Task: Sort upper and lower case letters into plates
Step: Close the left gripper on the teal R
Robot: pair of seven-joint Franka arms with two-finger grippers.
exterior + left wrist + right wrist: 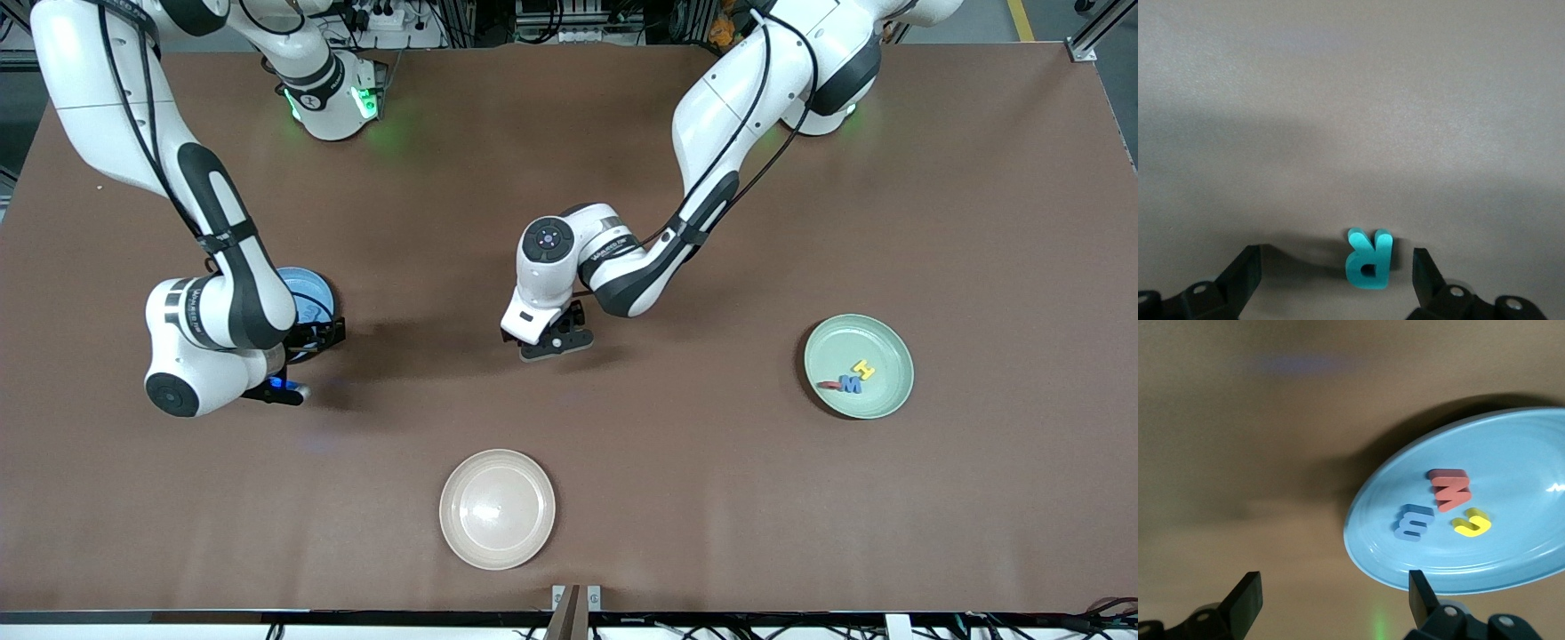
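Observation:
My left gripper (556, 342) is low over the middle of the table, open. In the left wrist view a teal letter R (1369, 259) sits on the table between its fingers (1426, 270), closer to one of them and touching neither. My right gripper (316, 336) is open and empty just above the table beside the sky blue plate (313, 293), which my right arm partly hides. In the right wrist view that plate (1511, 453) holds a red letter (1449, 489), a blue letter (1415, 522) and a yellow letter (1471, 523). The mint green plate (880, 342) holds a yellow H (862, 367), a blue M (850, 383) and a red letter (829, 385).
A cream-beige plate (497, 508) stands nearer the front camera than my left gripper, with nothing in it. The brown table (711, 498) is bare between the plates but for the teal R.

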